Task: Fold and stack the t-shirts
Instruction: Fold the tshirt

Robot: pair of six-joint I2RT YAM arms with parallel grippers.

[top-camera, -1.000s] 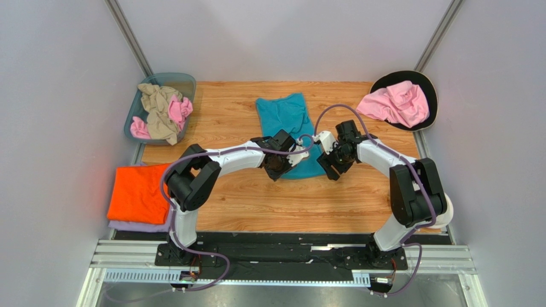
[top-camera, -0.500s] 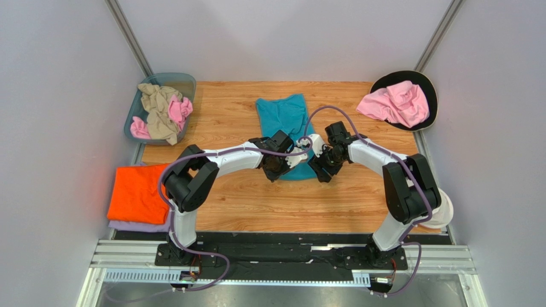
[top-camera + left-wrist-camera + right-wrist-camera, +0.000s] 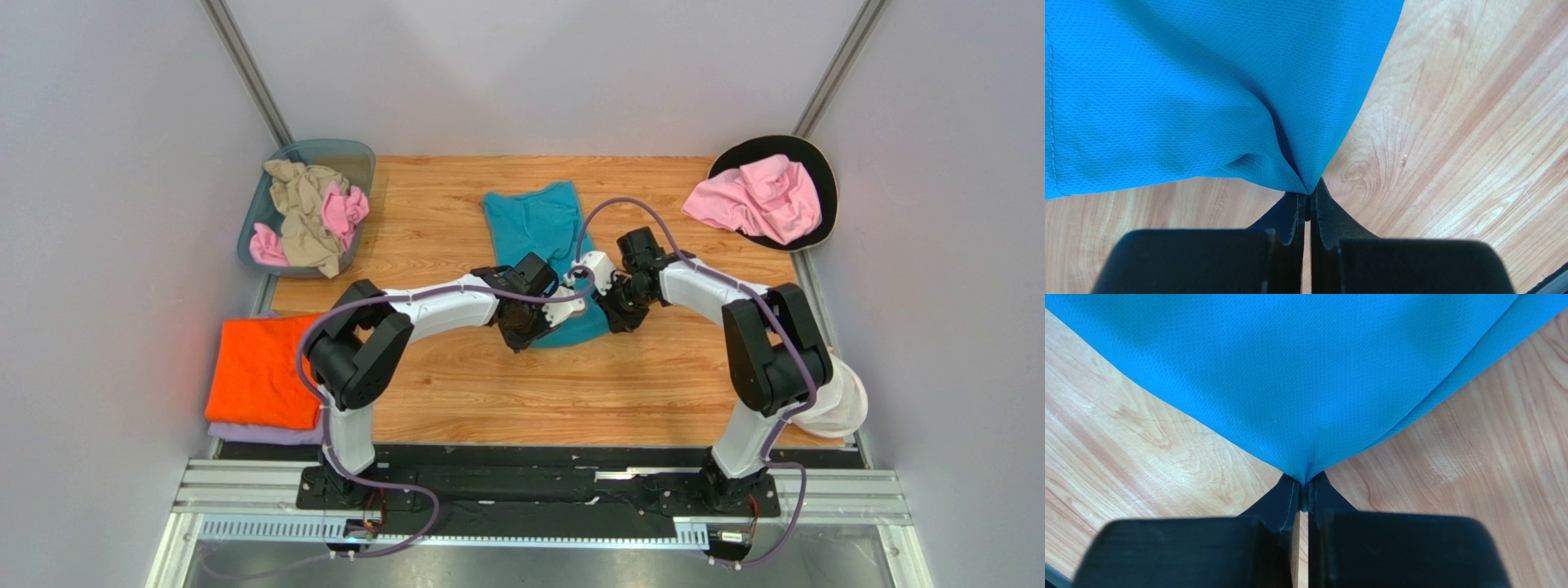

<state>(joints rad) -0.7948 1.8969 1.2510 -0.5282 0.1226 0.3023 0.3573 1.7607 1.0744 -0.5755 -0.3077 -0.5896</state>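
Teal t-shirt [image 3: 536, 224] lies at the middle of the desk [image 3: 491, 380]; you hold its near edge with both tools: left tool [image 3: 1309, 197] pinches one corner, right tool [image 3: 1304, 490] pinches the other, cloth peaking at each tip

Overhead camera looks straight down; both wrist cameras (very close) share the teal t-shirt [image 3: 1198, 92].
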